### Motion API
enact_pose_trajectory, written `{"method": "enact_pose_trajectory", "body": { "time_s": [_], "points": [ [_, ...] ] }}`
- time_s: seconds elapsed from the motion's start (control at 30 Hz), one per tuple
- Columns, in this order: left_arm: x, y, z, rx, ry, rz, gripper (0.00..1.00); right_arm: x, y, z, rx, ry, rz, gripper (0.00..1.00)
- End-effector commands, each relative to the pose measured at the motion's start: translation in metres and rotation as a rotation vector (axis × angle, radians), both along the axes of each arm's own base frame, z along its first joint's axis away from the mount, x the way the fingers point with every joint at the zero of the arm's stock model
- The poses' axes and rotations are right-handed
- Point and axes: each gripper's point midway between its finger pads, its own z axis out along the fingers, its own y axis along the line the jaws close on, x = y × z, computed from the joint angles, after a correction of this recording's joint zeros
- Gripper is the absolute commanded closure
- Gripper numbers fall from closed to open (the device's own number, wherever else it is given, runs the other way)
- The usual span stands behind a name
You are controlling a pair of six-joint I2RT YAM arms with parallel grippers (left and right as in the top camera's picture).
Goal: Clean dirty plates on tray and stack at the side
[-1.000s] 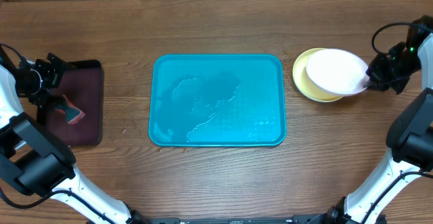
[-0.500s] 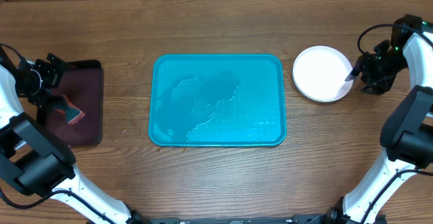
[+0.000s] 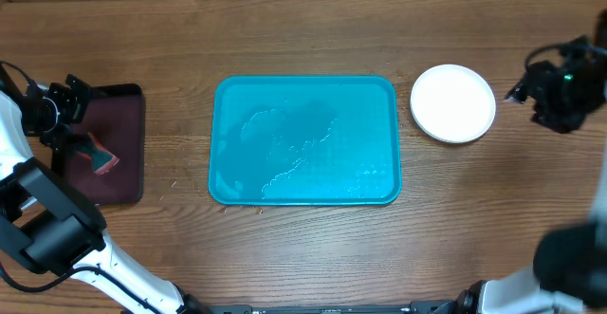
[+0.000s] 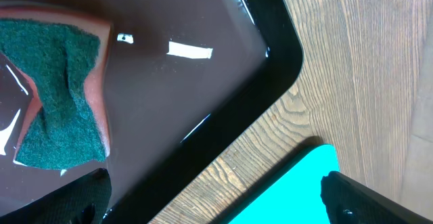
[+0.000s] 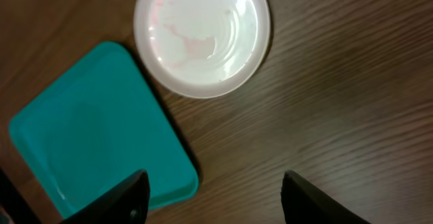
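Observation:
The turquoise tray [image 3: 303, 141] [image 5: 95, 136] lies mid-table with a wet film on it and no plates on it. A white plate [image 3: 453, 102] [image 5: 201, 36] with faint pink smears sits on the yellow-green plate just right of the tray. My right gripper [image 3: 522, 92] [image 5: 216, 197] hangs open to the right of that plate, clear of it, with nothing between its fingers [image 5: 132, 197]. At the far left my left gripper [image 3: 57, 110] [image 4: 216, 204] stands wide open and empty over the dark tray's edge.
A dark maroon tray [image 3: 123, 148] [image 4: 203, 95] at the left holds a green and pink sponge [image 3: 100, 155] [image 4: 57, 92]. Bare wooden table lies around both trays.
My right gripper opened and let go of the white plate, which settled flat on the yellow-green plate and covers it. The gripper then drew back to the right. The left arm stayed still.

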Motion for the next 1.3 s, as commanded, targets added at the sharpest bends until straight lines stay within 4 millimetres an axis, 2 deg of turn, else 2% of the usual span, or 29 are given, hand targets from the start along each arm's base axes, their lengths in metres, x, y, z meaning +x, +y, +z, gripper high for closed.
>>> {"method": "enact_pose_trajectory", "body": {
  "time_s": [0.0,0.03,0.2,0.33,0.5,0.9,1.07,1.17,1.27],
  "points": [
    [0.003,0.003,0.015,0.033,-0.031,-0.004,0.00,-0.026,0.021,0.038,-0.020,-0.098,0.032,0.13],
    [0.003,0.003,0.015,0.032,-0.030,-0.004,0.00,-0.036,0.028,0.047,-0.025,-0.115,0.043,0.00],
    [0.003,0.003,0.015,0.033,-0.031,-0.004,0.00,-0.078,0.059,0.070,-0.021,-0.135,0.093,0.00],
    [0.003,0.003,0.015,0.033,-0.031,-0.004,0.00,-0.090,0.081,0.085,0.012,-0.184,0.101,0.00],
    [0.003,0.003,0.015,0.033,-0.031,-0.004,0.00,-0.094,0.102,0.094,0.125,-0.199,0.078,0.00],
    [0.003,0.004,0.015,0.033,-0.031,-0.004,0.00,-0.093,0.101,0.092,0.124,-0.193,0.077,0.00],
    [0.003,0.003,0.015,0.033,-0.031,-0.004,0.00,-0.090,0.092,0.088,0.072,-0.180,0.058,0.00],
    [0.003,0.003,0.015,0.033,-0.031,-0.004,0.00,-0.094,0.090,0.100,0.041,-0.255,0.056,0.00],
    [0.003,0.003,0.015,0.033,-0.031,-0.004,0.00,-0.103,0.098,0.119,0.023,-0.386,0.090,0.00]
  ]
}}
